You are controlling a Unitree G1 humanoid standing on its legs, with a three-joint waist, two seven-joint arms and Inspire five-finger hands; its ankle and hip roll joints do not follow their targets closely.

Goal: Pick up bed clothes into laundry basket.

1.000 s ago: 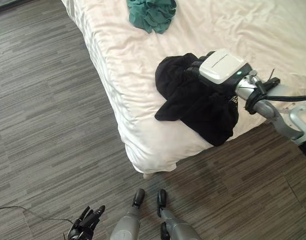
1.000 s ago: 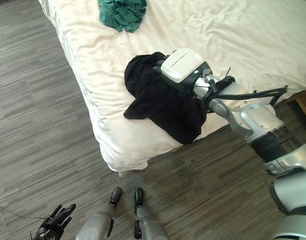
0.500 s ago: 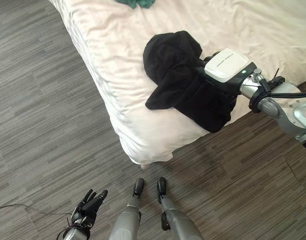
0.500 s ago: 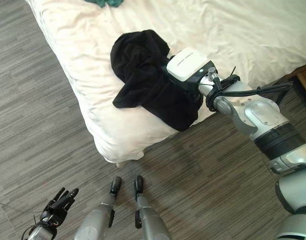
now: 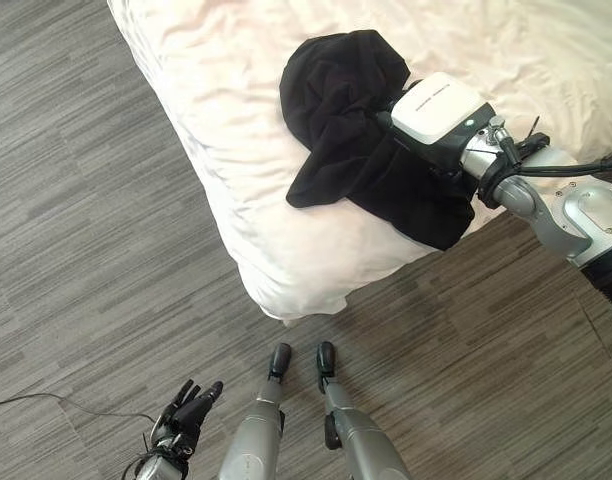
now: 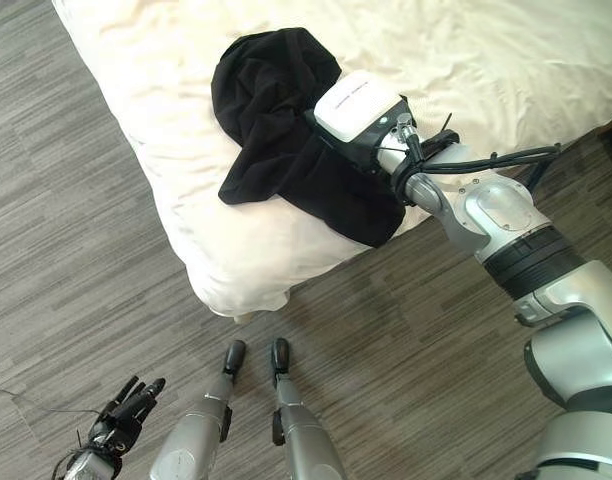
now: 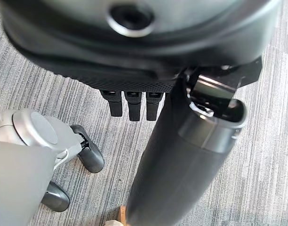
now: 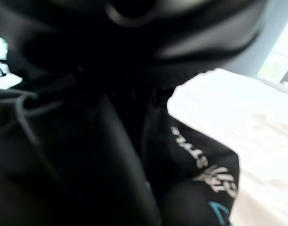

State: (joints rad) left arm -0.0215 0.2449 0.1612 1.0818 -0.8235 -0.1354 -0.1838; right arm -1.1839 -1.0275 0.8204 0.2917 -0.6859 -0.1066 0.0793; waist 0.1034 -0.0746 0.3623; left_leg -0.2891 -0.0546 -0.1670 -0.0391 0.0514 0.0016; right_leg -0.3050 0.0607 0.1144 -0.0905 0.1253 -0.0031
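A black garment (image 5: pixel 336 110) lies bunched near the corner of the white bed (image 5: pixel 226 150), one end drooping over the mattress edge. My right hand (image 5: pixel 438 106), with its white back cover, rests on the garment's right part, buried in the cloth. In the right wrist view black cloth with white print (image 8: pixel 205 174) lies right against the hand. Down by the floor at the lower left hangs my left hand (image 5: pixel 186 408), fingers relaxed and holding nothing.
Grey striped floor (image 5: pixel 76 250) runs along the bed's left side and in front of its corner. The bed's rumpled sheet (image 6: pixel 506 60) stretches away behind the garment.
The whole picture has shifted, so the camera moved; a green cloth at the top of the bed has left the view. My right hand stays on the black garment.
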